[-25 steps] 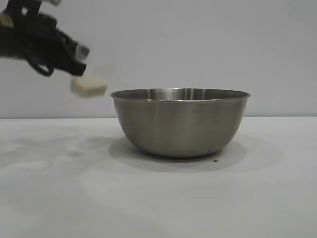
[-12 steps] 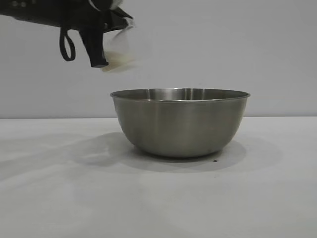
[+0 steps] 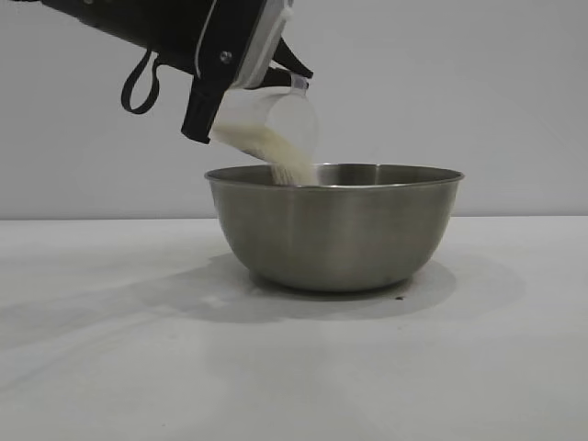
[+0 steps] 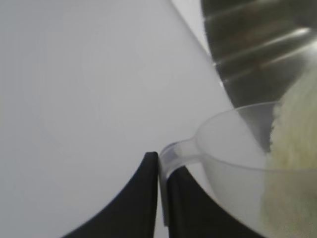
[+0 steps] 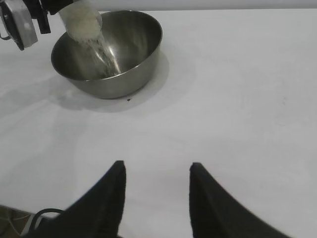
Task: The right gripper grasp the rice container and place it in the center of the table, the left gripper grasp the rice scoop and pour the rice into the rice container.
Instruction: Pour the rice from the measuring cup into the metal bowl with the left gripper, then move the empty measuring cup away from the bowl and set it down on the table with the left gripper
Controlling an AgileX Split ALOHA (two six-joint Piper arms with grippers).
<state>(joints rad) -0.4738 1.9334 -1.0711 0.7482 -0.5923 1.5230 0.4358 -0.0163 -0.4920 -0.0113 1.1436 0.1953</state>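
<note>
Counter (image 3: 110, 367): white, carrying one large steel bowl (image 3: 335, 230) at its middle. Left gripper (image 4: 159, 198): fingers clenched on the handle of a clear plastic scoop (image 3: 271, 124), tilted above the bowl's rim, rice (image 3: 276, 152) streaming into the bowl. Right gripper (image 5: 156, 198): fingers apart, empty, low over the counter, well apart from the bowl.

Black left arm (image 3: 138, 23) with white wrist housing, looped black cable (image 3: 138, 87), tapered black fingers (image 5: 106, 198).

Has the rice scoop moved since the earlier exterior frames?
Yes. The rice scoop, in the left gripper, went rightward from beside the rice container to above its rim, tilted, pouring rice.
</note>
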